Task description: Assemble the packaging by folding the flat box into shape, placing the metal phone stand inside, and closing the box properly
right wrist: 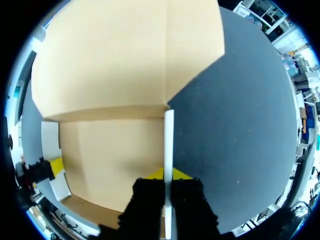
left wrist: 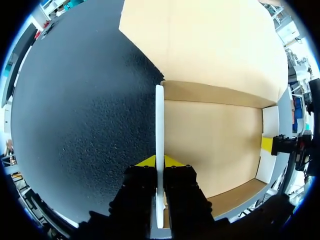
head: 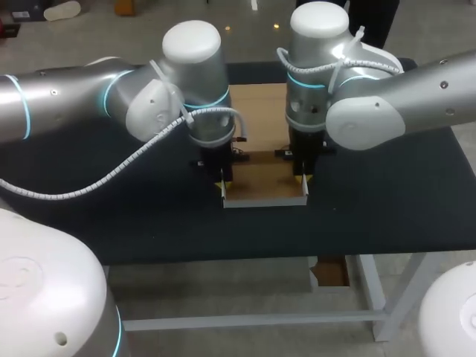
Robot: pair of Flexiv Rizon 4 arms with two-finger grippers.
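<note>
Two side walls of the box (head: 264, 178) stand upright, and each is pinched in a narrow grip: my left fingers (left wrist: 148, 161) close on the left side wall (left wrist: 159, 125) from both faces, and my right fingers (right wrist: 156, 175) do the same on the right side wall (right wrist: 169, 145). The box sits mid-tabletop (head: 134, 216), brown inside showing, with its front wall (head: 264, 202) also raised between my two grips. The big lid flap (head: 256, 111) lies flat behind, away from me. I judge the folding to be roughly half done, since the tray shape is there but the walls look held rather than locked. I cannot find the metal phone stand in any view, so loading it and closing the lid are both left to do.
</note>
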